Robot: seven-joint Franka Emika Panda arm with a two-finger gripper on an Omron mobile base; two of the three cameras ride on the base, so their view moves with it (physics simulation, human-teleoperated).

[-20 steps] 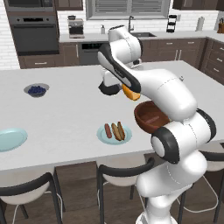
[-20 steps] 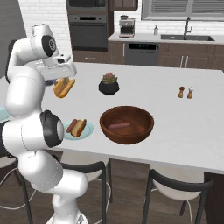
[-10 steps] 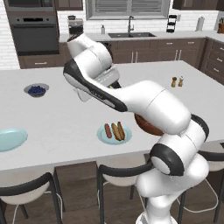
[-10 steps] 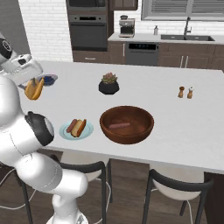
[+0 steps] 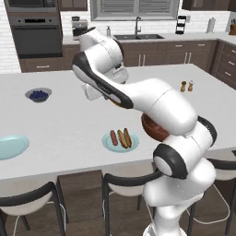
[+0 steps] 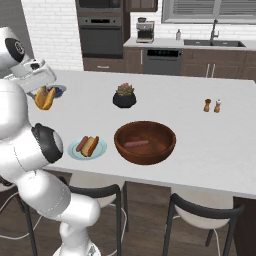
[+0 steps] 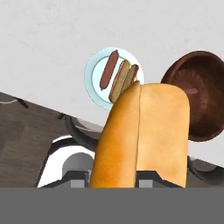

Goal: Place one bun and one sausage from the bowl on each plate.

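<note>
My gripper (image 6: 44, 96) is shut on a golden bun (image 6: 45, 98) and holds it high above the left part of the white counter. The held bun (image 7: 144, 135) looms large in the hand view between the fingertips. Below it lies a pale blue-green plate (image 7: 95, 65) carrying a sausage (image 7: 108, 70) and a bun (image 7: 122, 81). That plate (image 5: 107, 144) sits near the front edge, left of the brown bowl (image 6: 145, 155). One sausage (image 6: 136, 144) lies in the bowl. A second plate (image 5: 11, 146) lies bare at the far left.
A small grey bowl of blue berries (image 5: 38, 95) stands at the back left of the counter. A black plant pot (image 6: 124, 96) sits behind the brown bowl, with two shakers (image 6: 212, 105) to the right. Stools (image 5: 124, 184) line the front edge.
The arm has swung left with the bun in its grip, away from the brown bowl and out over the left side of the counter. The grip has stayed shut.
</note>
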